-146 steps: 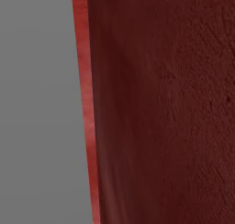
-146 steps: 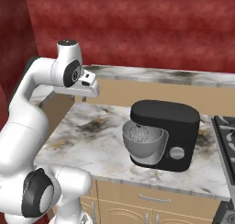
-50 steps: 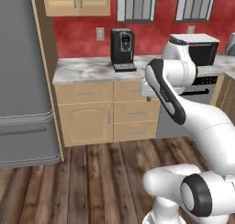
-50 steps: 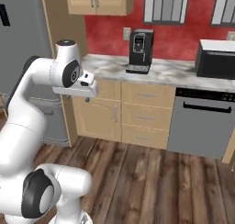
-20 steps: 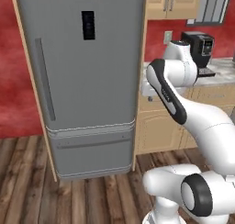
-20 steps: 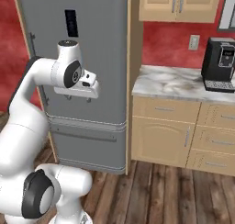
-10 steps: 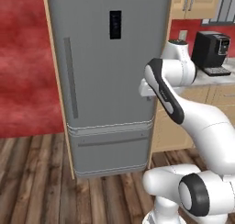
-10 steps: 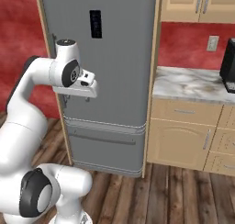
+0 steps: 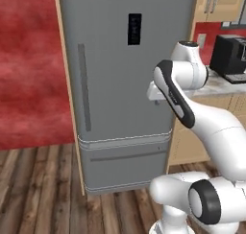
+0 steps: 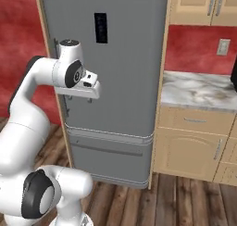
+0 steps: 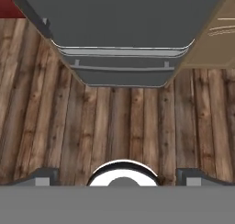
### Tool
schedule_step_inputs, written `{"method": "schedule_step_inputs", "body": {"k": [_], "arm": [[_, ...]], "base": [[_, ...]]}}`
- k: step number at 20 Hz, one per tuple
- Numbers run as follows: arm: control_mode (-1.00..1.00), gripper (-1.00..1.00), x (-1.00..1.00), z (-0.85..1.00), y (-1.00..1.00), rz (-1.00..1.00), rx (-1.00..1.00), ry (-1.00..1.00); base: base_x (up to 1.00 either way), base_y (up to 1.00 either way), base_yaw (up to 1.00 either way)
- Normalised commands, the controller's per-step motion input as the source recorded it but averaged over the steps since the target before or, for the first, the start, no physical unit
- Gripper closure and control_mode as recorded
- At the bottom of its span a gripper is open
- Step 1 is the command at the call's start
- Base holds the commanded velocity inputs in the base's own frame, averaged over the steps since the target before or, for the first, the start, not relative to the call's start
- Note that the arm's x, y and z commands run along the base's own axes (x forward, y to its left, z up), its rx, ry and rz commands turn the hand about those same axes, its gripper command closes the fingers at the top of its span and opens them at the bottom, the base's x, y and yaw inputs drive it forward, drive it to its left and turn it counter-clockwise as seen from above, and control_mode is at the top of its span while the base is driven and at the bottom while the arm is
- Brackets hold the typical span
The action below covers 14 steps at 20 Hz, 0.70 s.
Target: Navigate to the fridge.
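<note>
The fridge [image 9: 125, 84] has swung from off-side to nearly dead ahead over the wooden floor [image 11: 114, 126], so arrival looks close; the claw [image 11: 117, 175] sits spread, empty.

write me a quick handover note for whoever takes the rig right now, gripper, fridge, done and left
Gripper: open, holding nothing, pointing down at the wooden plank floor.
Fridge: the tall matte grey fridge with its long vertical bar handle and bottom drawer stands straight ahead of the base, in a light wood surround, beige cabinets on its right.
Done: base faces the fridge at close range.
Left: probably only a small final approach, if any.
</note>
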Motion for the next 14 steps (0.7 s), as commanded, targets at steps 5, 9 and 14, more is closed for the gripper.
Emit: {"method": "schedule_step_inputs", "body": {"k": [5, 9, 14], "arm": [[1.00, -1.00, 0.00, 0.00, 0.00, 0.00, 0.00, 0.00], [1.00, -1.00, 0.00, 0.00, 0.00, 0.00, 0.00, 0.00], [1.00, -1.00, 0.00, 0.00, 0.00, 0.00, 0.00, 0.00]], "base": [[0.09, 0.97, 0.00], [0.46, 0.24, 0.00], [0.03, -0.09, 0.00]]}}
